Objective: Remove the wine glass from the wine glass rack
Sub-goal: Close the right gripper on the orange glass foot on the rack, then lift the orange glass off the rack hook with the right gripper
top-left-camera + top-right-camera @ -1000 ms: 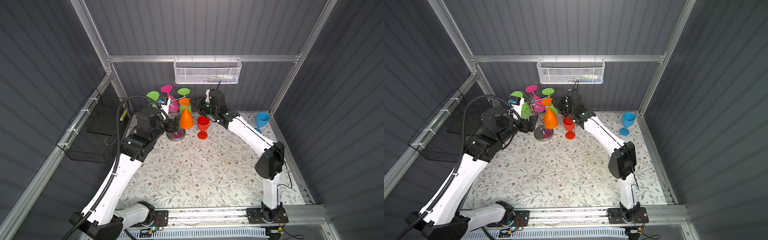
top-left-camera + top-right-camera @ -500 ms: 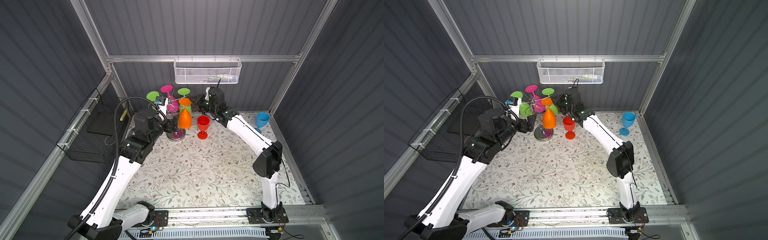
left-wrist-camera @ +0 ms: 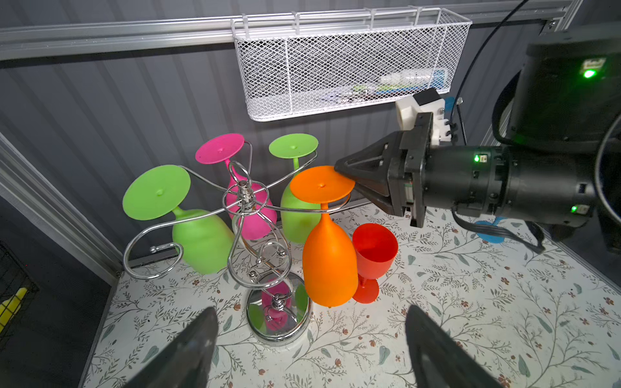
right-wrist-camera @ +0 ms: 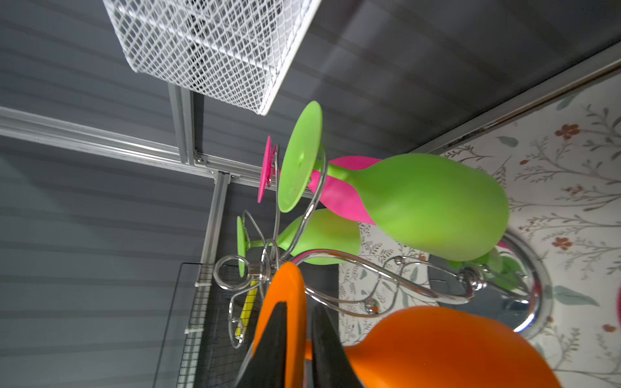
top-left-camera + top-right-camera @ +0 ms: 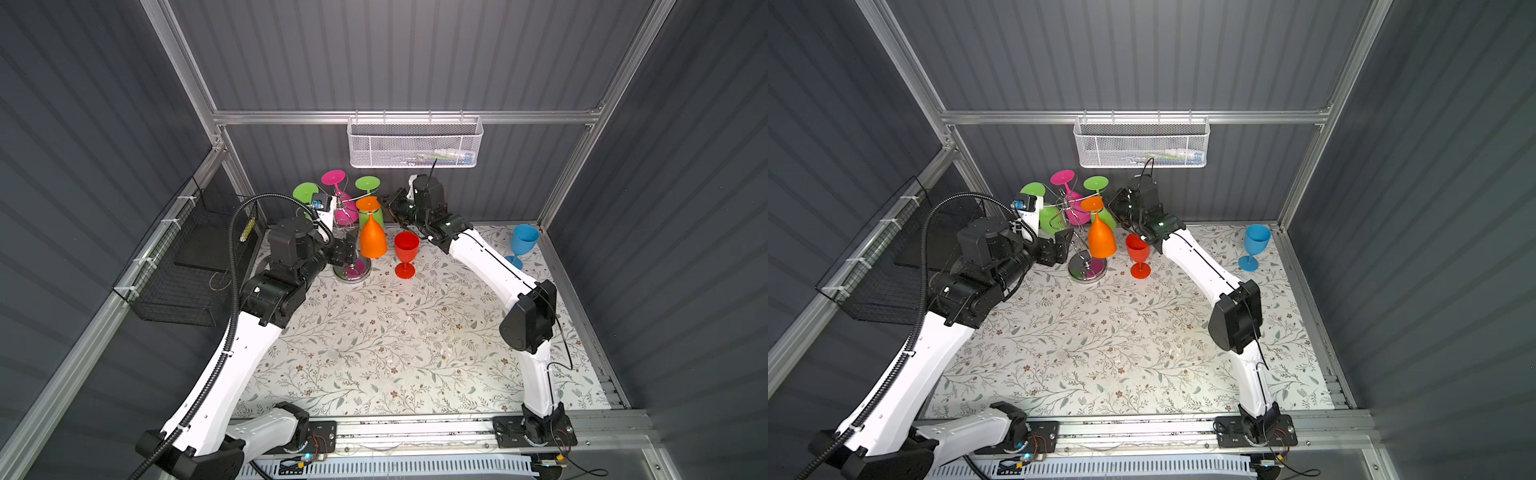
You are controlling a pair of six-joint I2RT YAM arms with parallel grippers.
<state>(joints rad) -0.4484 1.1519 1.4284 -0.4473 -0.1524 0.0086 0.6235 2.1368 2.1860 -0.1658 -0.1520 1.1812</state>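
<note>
At the far left of the floral-patterned bench [image 5: 395, 353], the right pincer [image 3: 346, 184], stretched in from the right, is pinching the edge of the round foot of an orange plastic wine glass [image 3: 329, 262]. Its jaws are drawn nearly together above and below the disc. The glass is still hanging on the tall chrome wire wine glass rack [image 3: 257, 327], on the scroll arm at the rack's near right, with its stem sitting in the wire curl. It is hanging upside down with its long axis close to vertical, the foot pointing up and the open bowl pointing down at the bench, just beside the rack's mirror base. The left pincer [image 5: 1064, 248] is hovering wide open and empty beside the rack's lower stem, on its left. A red plastic goblet [image 5: 406, 249] and a blue plastic goblet [image 5: 524, 241] are standing upright on the bench to the right. Two lime-green glasses [image 3: 201, 242] and a pink glass [image 3: 250, 218] are hanging on the farther arms. By the look of it, the grip is made but the removal is not: the stem is yet to be slid out of the curl and the glass carried clear.
</note>
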